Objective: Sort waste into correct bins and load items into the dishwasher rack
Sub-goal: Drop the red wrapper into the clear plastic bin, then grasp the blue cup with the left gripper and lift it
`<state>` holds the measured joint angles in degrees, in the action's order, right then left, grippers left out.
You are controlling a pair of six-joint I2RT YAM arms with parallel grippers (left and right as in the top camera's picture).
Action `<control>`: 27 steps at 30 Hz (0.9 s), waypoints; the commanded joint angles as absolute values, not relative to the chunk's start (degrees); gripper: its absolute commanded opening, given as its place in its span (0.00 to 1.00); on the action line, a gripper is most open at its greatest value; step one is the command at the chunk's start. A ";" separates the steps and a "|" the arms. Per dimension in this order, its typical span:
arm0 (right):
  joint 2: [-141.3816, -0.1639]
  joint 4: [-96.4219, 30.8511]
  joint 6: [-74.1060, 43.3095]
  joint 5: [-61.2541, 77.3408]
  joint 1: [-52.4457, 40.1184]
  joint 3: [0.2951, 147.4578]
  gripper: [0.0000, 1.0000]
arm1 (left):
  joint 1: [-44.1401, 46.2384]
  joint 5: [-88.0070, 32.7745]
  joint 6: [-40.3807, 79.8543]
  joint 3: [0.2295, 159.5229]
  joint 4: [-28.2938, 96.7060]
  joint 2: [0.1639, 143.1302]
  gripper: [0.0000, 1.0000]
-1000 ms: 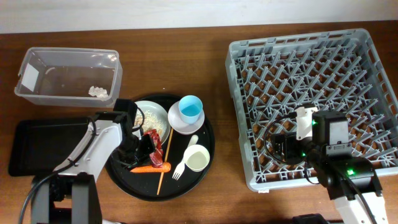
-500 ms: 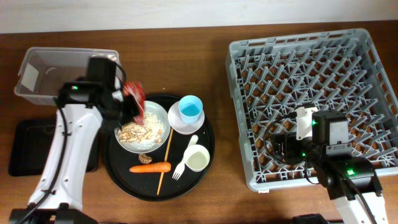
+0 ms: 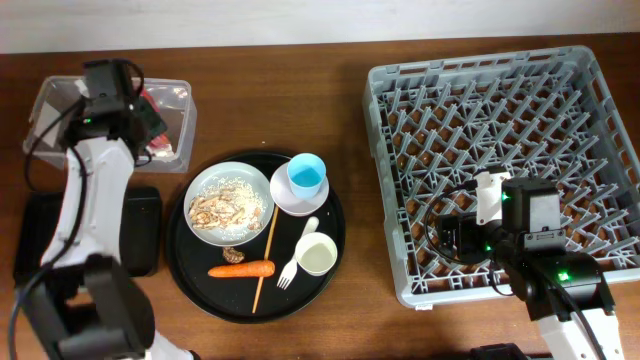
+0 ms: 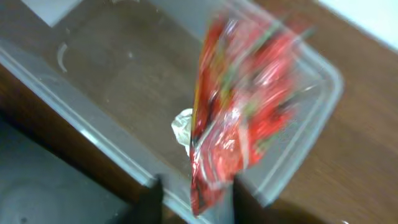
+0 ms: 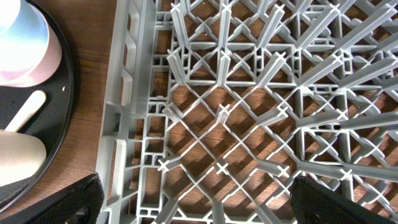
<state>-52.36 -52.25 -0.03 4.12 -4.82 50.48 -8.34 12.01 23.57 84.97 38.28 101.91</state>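
Observation:
My left gripper [image 3: 148, 118] hangs over the clear tub [image 3: 108, 84], opening and letting go of the crumpled red wrapper [image 4: 239, 106]; the view is blurred. The white tissue wad [image 4: 181, 127] lies in the tub under it. The rice with meat [image 3: 226, 207] fills a white bowl; the carrot [image 3: 243, 269], brown scrap [image 3: 233, 255], stick [image 3: 266, 255], fork [image 3: 298, 258], small white cup [image 3: 318, 254] and blue cup [image 3: 306, 175] on a white plate [image 3: 283, 200] lie beside it. My right gripper [image 5: 196, 199] is open and empty over the rack [image 3: 500, 120], near its front left.
The dishes and food all sit on a large round black tray [image 3: 335, 225]. The flat black tray [image 3: 35, 235] lies on the table in front of the tub, under my left arm. Bare wood separates the round tray from the rack.
My left gripper carried the red wrapper up off the round tray, then left and back to over the clear tub. The right arm has not moved.

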 commanded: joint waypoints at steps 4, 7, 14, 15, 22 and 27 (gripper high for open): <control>-52.29 -52.14 -0.47 3.84 -5.19 51.68 0.99 | -7.99 9.74 16.93 89.43 40.49 100.55 0.70; -52.27 -52.14 -0.47 3.88 -5.19 51.68 0.99 | -5.58 1.54 16.88 91.39 44.38 97.80 0.69; -52.29 -52.31 -0.47 3.86 -5.19 51.68 0.99 | 7.40 -9.87 17.04 90.85 47.94 98.32 0.69; -52.29 -52.40 -0.47 3.86 -5.19 51.68 0.99 | 9.37 -9.87 17.04 90.85 48.56 98.94 0.69; -52.29 -52.97 -0.47 3.86 -5.19 51.68 0.99 | 17.96 -10.07 17.08 90.85 52.29 107.11 0.65; -52.29 -53.01 -0.47 3.86 -5.19 51.68 0.99 | 19.27 -10.09 17.06 90.85 52.66 113.10 0.61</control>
